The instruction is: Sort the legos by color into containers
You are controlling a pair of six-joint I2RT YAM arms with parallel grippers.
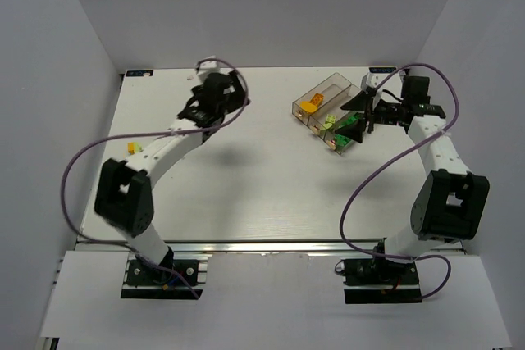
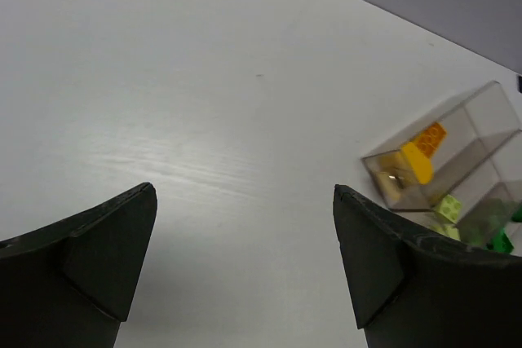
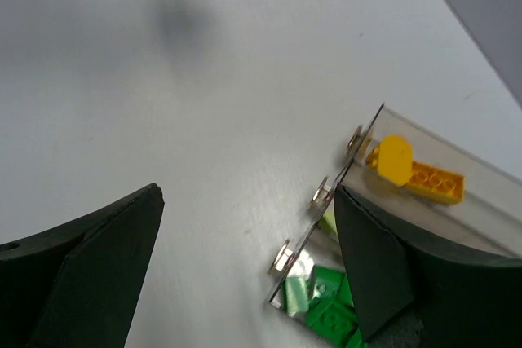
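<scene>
Item 1: The row of three narrow bins of clear smoky plastic [image 1: 338,86] is standing on the white table [image 1: 246,186], in its far right part, set at a diagonal.

Item 2: An orange-yellow studded plastic brick [image 1: 310,106] is lying in the far-left bin. The left wrist view shows it at the near end of that bin [image 2: 424,152].

Item 3: Pale lime green studded bricks [image 1: 328,121] are lying in the middle bin, also visible from the left wrist [image 2: 447,206].

Item 4: Dark green studded bricks [image 3: 328,306] are lying in the third bin, on the side of the right arm. Their number cannot be told.

Item 5: The left gripper [image 1: 220,88] is hanging over bare table, well to the left of the bins. In its own view its fingers are standing wide apart, with nothing between them [image 2: 245,201].

Item 6: The right gripper [image 1: 358,114] is hanging at the right-hand end of the bins. Its jaws are spread wide and are holding nothing [image 3: 249,201]. Its right finger [image 3: 391,266] is covering part of the bins in its own view. Whether it is touching them cannot be told.

Item 7: A small loose yellow brick [image 1: 130,148] is lying on the table just left of the left arm, near the table's left edge, with a paler piece [image 1: 138,146] just beside it. Both are lying well apart from the bins.
</scene>
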